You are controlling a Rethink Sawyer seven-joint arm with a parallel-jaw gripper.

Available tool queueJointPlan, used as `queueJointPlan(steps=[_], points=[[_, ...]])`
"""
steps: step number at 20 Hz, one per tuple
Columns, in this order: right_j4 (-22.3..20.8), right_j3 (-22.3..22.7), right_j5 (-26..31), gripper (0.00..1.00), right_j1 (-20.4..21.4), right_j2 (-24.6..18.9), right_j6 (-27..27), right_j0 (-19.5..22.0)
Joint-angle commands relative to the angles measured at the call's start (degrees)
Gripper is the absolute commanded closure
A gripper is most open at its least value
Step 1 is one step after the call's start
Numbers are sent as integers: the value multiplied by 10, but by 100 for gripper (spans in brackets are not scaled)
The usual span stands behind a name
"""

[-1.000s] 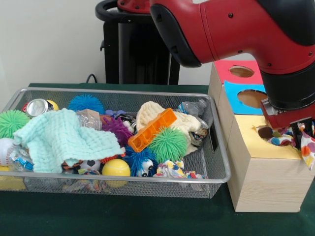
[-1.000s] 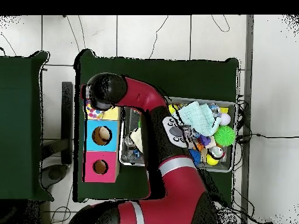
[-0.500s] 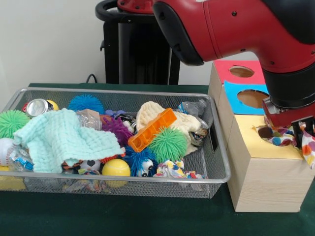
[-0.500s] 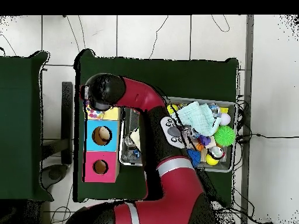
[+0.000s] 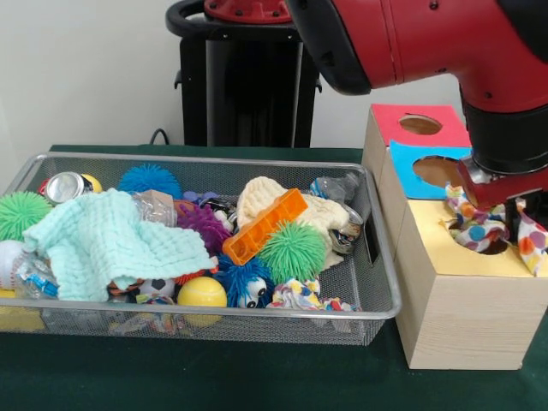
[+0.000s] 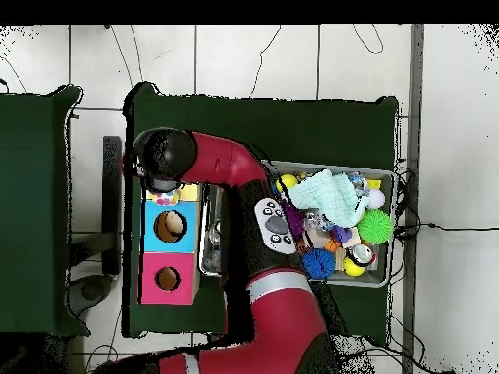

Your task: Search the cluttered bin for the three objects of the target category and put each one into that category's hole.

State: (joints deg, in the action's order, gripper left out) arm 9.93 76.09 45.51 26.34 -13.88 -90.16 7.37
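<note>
Front view: the gripper (image 5: 511,214) hangs over the yellow top (image 5: 445,250) of the wooden box (image 5: 454,317), at about three o'clock from the mesh bin (image 5: 377,291); a polka-dot cloth (image 5: 476,229) drapes from it on both sides and sags into the yellow hole (image 5: 494,247), which suggests the cloth is being fed there as the category's slot; the jaws are still clamped on the fabric. The blue top (image 5: 415,175) and pink top (image 5: 411,124) lie behind at twelve o'clock, a pale object in the blue one's hole. In the bin, a mint towel (image 5: 103,244) spreads at nine o'clock, a cream knit cloth (image 5: 287,210) sits under an orange block (image 5: 265,224) and a green spiky ball (image 5: 293,253), and a patterned rag (image 5: 300,298) lies at six o'clock; these look like the fabric items left to fetch.

Overhead view: the arm (image 6: 224,175) reaches to ten o'clock, its end over the yellow section (image 6: 171,198); the cloth shows only as specks there; the bin (image 6: 380,278) sits at three o'clock.
</note>
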Motion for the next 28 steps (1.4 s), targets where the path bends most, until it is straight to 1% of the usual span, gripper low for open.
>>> queueJointPlan(steps=[1,4,6,11,16,20,22,23,25,28], points=[[-54,28,98,100,-14,45,-64,-7],[-60,26,106,100,-12,52,-66,-12],[-62,28,95,100,-10,55,-69,-14],[-62,22,30,100,-17,62,-78,-22],[-60,9,4,100,-32,73,-89,-33],[-68,-6,-13,100,-41,100,-110,-48],[-72,-10,-33,100,-41,115,-121,-56],[-74,-16,-28,100,-44,125,-126,-62],[-77,-18,-31,100,-45,144,-137,-72],[-84,-9,-42,100,-39,179,-151,-92]])
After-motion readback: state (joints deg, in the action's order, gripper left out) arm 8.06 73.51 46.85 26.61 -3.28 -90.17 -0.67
